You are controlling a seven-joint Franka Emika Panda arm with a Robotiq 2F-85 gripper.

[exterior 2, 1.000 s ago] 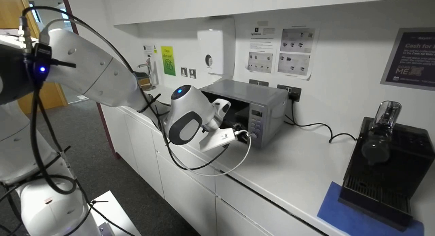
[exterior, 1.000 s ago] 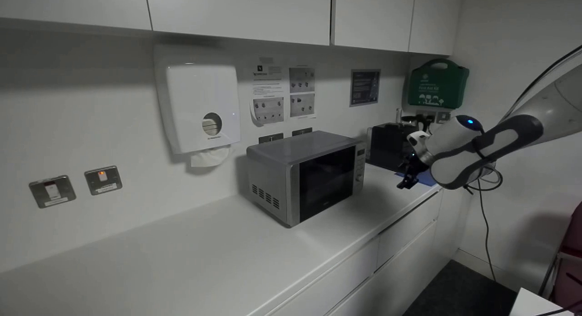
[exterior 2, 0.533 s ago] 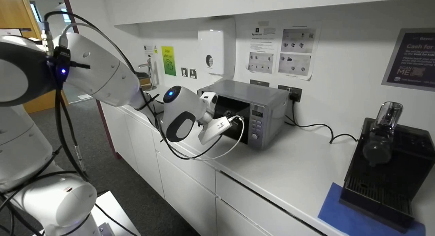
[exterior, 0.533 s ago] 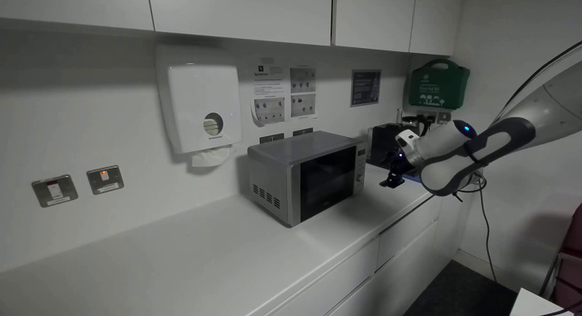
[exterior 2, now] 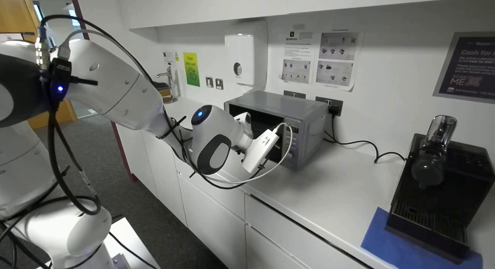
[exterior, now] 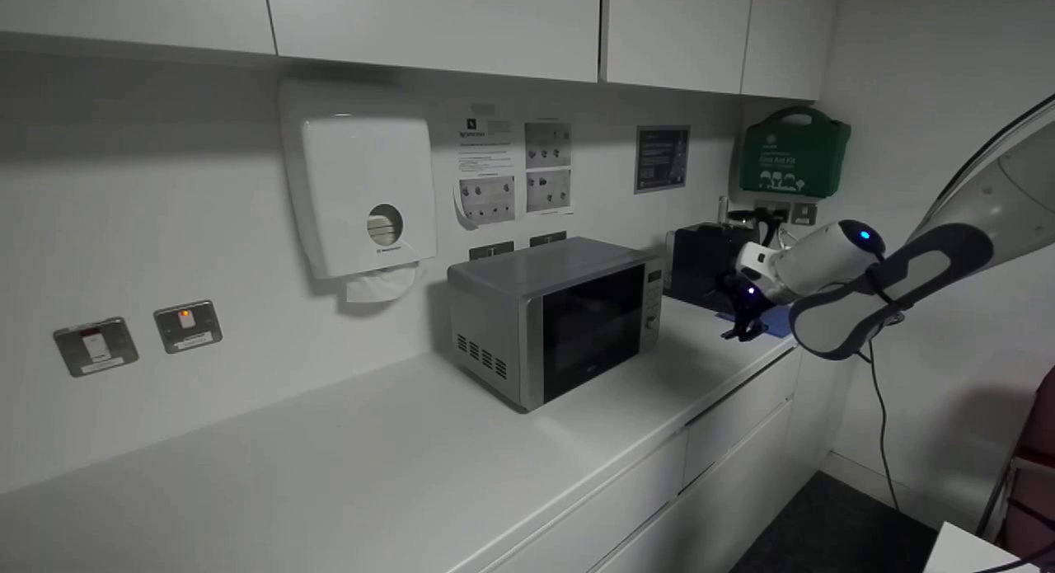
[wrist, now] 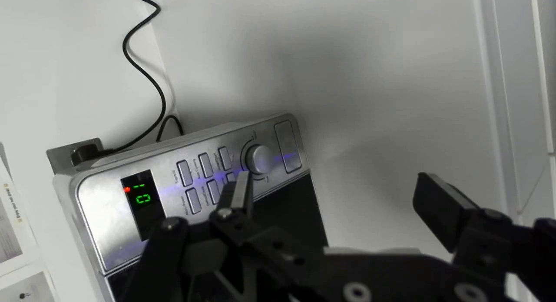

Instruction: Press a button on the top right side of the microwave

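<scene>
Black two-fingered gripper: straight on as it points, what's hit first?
Likely the silver-grey boxy microwave, at its control strip: one finger of the gripper overlaps that in the wrist view. Depth unclear; the white countertop could come first.

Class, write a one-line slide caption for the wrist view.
The open tool near the control panel of the microwave, one finger hiding part of a button, display lit green.

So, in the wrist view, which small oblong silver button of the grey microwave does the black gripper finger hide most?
The button nearest the round silver dial, in the row along the dark glass door: only its end shows, unlike the others.
</scene>
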